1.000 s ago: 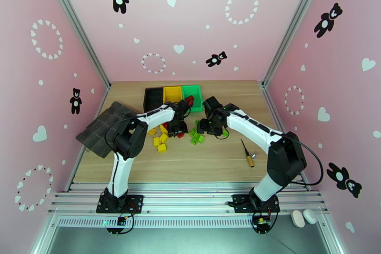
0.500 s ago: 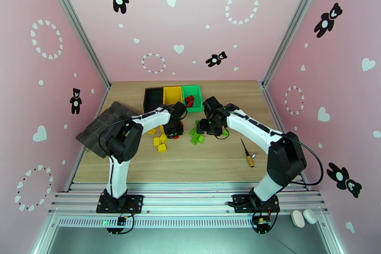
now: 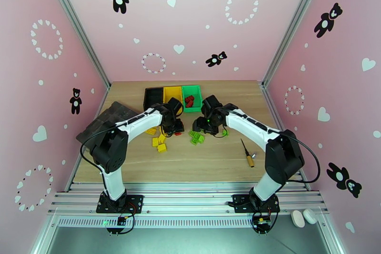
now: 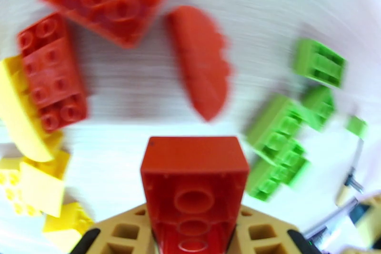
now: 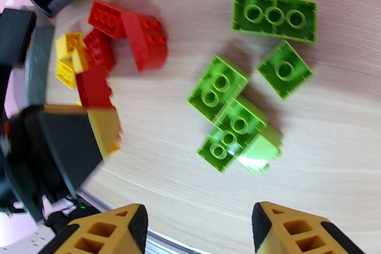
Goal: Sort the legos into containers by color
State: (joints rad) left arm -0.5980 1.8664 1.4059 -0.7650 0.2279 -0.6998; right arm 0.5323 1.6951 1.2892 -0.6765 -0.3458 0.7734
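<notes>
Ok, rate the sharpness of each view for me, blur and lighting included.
Left wrist: loose bricks smeared by motion blur, while the red brick in the left tool is fairly crisp. Right wrist: green bricks sharp, the left tool at the frame's edge blurred. Top external: sharp and evenly lit, no glare.

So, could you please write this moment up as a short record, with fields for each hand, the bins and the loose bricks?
left hand: shut on a red brick
right hand: open, nothing between its fingers, over the green bricks
bins: black bin, yellow bin, green bin, side by side in a row
in green bin: red bricks
loose on table: yellow bricks, plus red and green ones
other items: screwdriver to the right, grey tray to the left
</notes>
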